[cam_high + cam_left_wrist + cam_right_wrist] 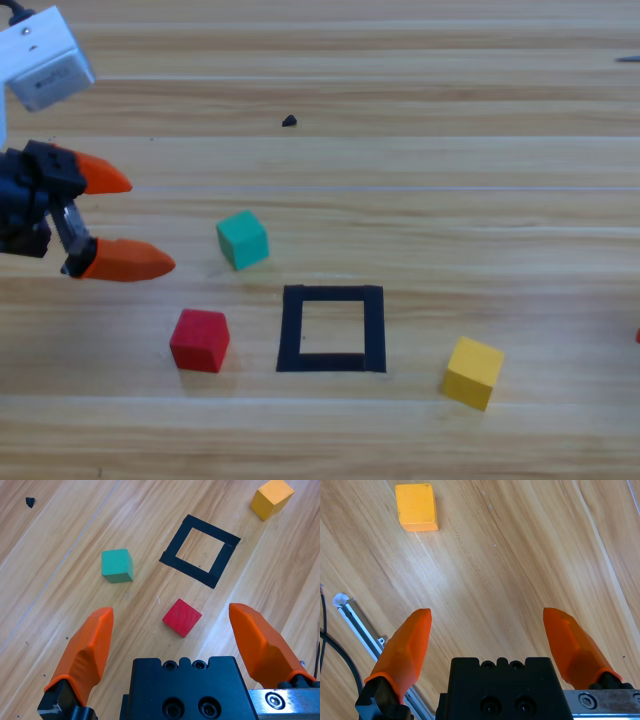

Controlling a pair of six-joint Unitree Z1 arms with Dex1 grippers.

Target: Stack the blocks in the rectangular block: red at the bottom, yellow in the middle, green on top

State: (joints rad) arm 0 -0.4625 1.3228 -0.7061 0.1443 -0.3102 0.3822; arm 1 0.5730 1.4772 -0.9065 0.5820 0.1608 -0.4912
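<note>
Left end effector (pixel 140 222), jaws apart and empty, hovers left of green (pixel 242 240) and red (pixel 199 340); no writing readable.

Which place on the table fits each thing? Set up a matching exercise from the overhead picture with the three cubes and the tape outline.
Things:
1. red cube
2. yellow cube
3. green cube
4. tape outline

Places:
A. right of the outline, apart from it
B. between the red and yellow cubes, nothing inside it
C. nearest the open left gripper
D. just left of the outline, not touching it

Pairs: 1-D, 2-A, 3-C, 4-B
</note>
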